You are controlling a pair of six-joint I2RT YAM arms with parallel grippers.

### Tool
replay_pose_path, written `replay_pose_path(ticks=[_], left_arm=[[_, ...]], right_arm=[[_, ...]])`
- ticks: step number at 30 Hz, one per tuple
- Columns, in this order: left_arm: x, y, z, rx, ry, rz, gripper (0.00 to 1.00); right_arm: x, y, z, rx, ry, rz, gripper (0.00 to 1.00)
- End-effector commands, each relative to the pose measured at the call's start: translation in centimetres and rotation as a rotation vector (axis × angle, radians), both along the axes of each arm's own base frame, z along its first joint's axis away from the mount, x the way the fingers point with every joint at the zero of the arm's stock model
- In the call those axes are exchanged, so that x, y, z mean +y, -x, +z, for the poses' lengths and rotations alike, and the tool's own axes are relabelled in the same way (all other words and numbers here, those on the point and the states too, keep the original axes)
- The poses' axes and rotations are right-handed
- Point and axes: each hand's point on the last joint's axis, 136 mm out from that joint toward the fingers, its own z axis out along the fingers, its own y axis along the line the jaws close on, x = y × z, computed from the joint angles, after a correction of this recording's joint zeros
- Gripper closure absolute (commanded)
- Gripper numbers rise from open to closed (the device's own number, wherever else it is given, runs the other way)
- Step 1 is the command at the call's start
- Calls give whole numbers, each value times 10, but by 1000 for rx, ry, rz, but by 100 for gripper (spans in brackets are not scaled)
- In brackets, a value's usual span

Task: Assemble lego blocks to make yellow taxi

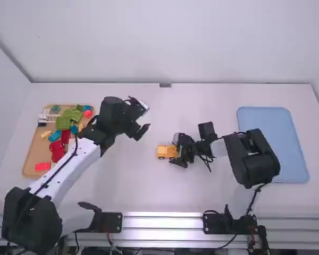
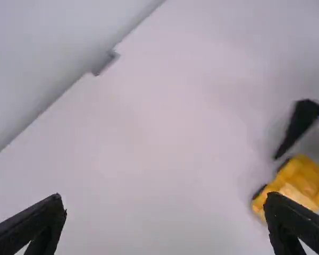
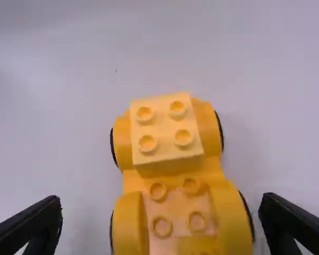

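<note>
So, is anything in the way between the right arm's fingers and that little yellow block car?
Nothing visible is in the way. The right arm's black fingers stand apart, one toward each side of the yellow block car, on the white table.

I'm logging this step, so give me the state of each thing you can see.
Left gripper: open.
Right gripper: open, fingers apart at the car's sides.
Yellow car: upright on its wheels, studs bare on top.
Pale yellow block: seated on one end of the car.
Brown tray: holding loose blocks.
Blue tray: lying flat.
</note>
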Motion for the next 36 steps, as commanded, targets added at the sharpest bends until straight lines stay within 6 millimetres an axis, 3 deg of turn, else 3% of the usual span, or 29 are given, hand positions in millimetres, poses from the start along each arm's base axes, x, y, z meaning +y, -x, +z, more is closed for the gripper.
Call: replay_pose_path(ticks=[1,5,7,8,10,15,18,21,27,28,36], left_arm=[[32,-5,15,-16,30,174,1],[59,1,25,-29,7,245,1],[98,-1,37,-61,30,478,1],[108,0,40,-70,39,534,1],[154,5,53,-118,54,762,1],[223,21,62,-120,11,987,1],[277,40,66,-56,4,1170,1],[317,53,69,2,-1,1280,1],[371,47,77,134,-10,1208,1],[388,45,76,176,-11,1201,1],[426,17,43,423,-47,948,1]], right_arm=[[-10,-15,19,-76,80,-61,1],[-21,-15,34,-101,149,-104,2],[-26,-17,48,-134,170,-124,2],[-26,-17,49,-139,170,-126,2],[-28,-20,61,-179,173,-139,2],[-26,-28,74,-256,157,-134,2],[-24,-32,79,-288,148,-135,2],[-24,-35,81,-303,142,-138,2],[-22,-39,85,-330,133,-141,2],[-23,-40,85,-330,133,-143,2],[-22,-40,85,-326,132,-144,2]])
